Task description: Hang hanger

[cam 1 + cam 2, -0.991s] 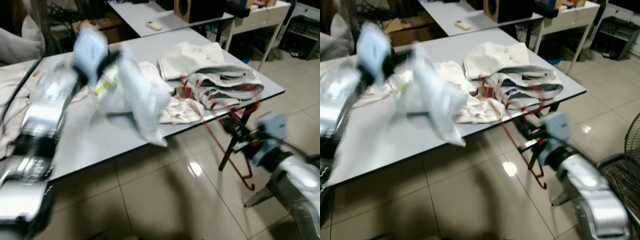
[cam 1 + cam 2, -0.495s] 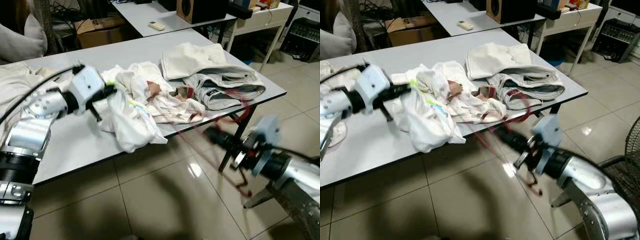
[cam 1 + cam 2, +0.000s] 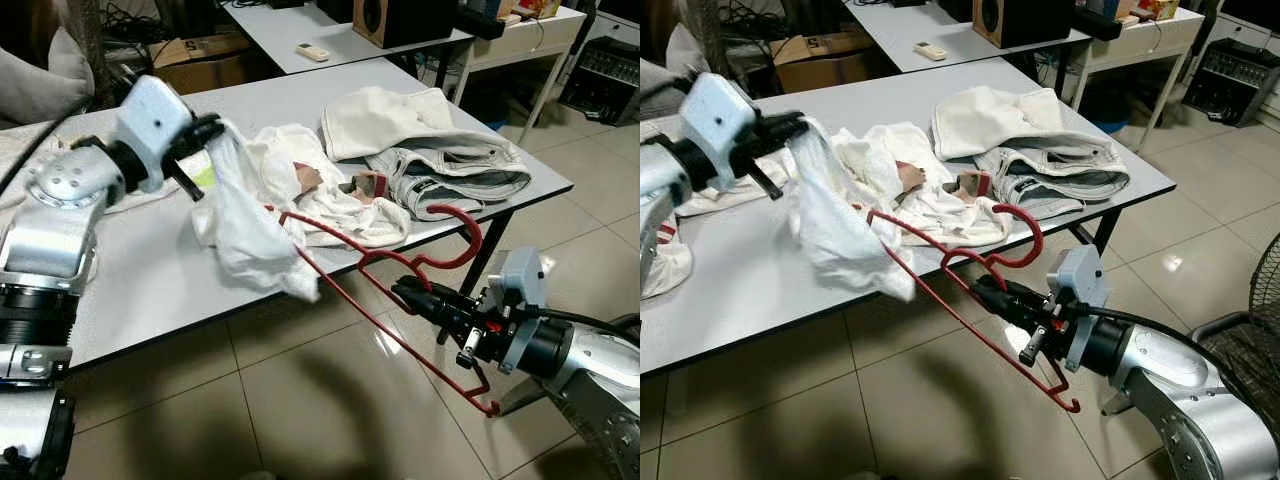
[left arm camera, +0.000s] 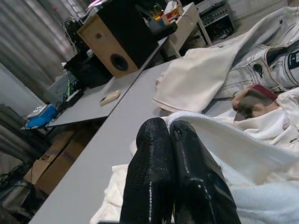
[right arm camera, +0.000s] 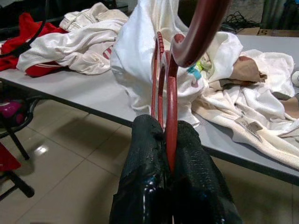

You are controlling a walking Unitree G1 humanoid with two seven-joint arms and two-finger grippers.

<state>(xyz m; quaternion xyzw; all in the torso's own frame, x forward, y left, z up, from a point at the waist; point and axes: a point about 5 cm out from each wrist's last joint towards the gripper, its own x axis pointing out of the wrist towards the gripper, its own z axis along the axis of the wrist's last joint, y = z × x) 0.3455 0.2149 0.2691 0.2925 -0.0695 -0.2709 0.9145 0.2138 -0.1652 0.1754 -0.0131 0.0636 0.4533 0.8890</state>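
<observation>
Tiled room with a grey table (image 3: 180, 290) as the landmark, a second table behind it and a cardboard box (image 3: 205, 55) on the floor past its far edge.

Red hanger (image 3: 375, 290) off the table's front edge, out over the tiles, tilted, hook (image 3: 455, 235) curling up level with the tabletop, one shoulder tip reaching in over the edge against hanging white cloth. Right gripper (image 3: 415, 293) in front of the table, clenched on the hanger just below the hook; seen from the right wrist, red wire (image 5: 167, 116) pinched between both black fingers (image 5: 140, 186).

Left gripper (image 3: 205, 130) raised above the table's middle, clamped shut on a white shirt (image 3: 245, 215), lifted so its lower end droops past the front edge. From the left wrist, fingers (image 4: 149, 177) pressed together, white fabric beside and under them.

More clothes heaped on the table beyond the shirt: a white pile (image 3: 335, 195) at the centre, a cream garment (image 3: 385, 115) and jeans (image 3: 450, 175) toward the right end. Speaker (image 3: 385, 20) and remote (image 3: 308, 51) on the table behind.
</observation>
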